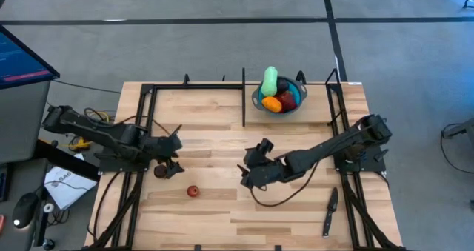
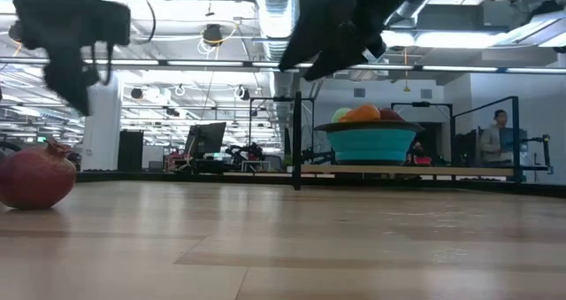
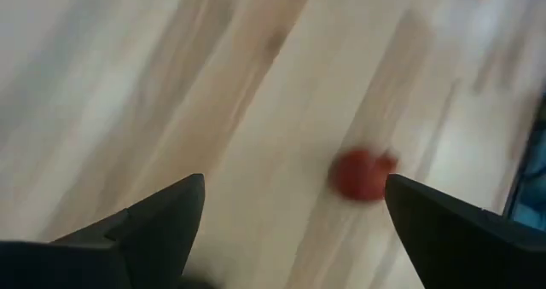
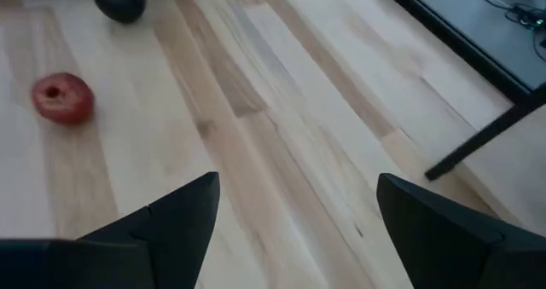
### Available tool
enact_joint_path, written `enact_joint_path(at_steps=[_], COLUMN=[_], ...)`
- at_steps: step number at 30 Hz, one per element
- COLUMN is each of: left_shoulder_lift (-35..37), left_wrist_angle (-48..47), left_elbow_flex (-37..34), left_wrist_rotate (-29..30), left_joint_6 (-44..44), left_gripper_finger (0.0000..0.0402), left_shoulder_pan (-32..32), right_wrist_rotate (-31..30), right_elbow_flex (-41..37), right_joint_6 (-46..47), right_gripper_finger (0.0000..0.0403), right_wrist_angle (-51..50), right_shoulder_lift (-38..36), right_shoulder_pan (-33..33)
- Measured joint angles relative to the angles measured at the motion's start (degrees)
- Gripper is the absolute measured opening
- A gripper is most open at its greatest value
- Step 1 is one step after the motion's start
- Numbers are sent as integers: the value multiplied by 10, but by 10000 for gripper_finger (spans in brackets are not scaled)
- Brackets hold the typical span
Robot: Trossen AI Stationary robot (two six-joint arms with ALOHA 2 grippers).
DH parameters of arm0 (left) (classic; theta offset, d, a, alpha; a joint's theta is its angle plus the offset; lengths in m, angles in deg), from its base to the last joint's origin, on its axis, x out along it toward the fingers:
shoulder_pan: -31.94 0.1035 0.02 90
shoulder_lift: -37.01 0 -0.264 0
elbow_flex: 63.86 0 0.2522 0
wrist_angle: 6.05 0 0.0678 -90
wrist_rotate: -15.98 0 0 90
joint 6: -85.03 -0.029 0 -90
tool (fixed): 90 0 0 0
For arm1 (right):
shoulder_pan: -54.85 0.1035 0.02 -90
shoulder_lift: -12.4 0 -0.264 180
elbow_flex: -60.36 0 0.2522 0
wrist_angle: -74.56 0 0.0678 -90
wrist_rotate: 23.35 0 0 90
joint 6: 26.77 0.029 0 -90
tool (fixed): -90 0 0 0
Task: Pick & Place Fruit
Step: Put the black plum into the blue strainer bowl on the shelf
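Left gripper (image 3: 294, 216) hangs wide open near the small round red toy fruit (image 3: 360, 173). I'd centre first, then drop straight. Right gripper (image 4: 294, 212) waits open mid-table.

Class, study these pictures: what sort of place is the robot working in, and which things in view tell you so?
Probably a robotics lab in a large open industrial hall. The low view shows exposed ceiling ducts and strip lights, with workstations and a monitor beyond the table. A person stands at the far right.
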Motion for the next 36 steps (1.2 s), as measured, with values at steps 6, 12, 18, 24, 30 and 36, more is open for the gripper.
enact_joint_path(at_steps=[6, 12, 18, 24, 30, 36], left_shoulder_lift=[-77, -184, -247, -259, -258, -258], left_wrist_angle=[-145, -174, -174, -171, -159, -98], left_elbow_flex=[11, 11, 11, 11, 11, 48], left_wrist_rotate=[-57, -47, -45, -47, -48, -45], left_joint_6=[45, 45, 45, 51, 61, 33], left_gripper_finger=[355, 348, 338, 316, 270, 251], left_shoulder_pan=[-23, -47, -54, -53, -53, -32], right_wrist_rotate=[-8, -15, -15, -15, -22, -32], right_elbow_flex=[-1, 1, 0, 0, 0, 0], right_joint_6=[-12, -33, -37, -37, -39, 11], right_gripper_finger=[311, 310, 310, 310, 311, 311], right_wrist_angle=[7, 35, 30, 29, 11, -98], right_shoulder_lift=[1, 10, 10, 10, -1, -66], right_shoulder_pan=[-13, -13, -13, -13, 0, 45])
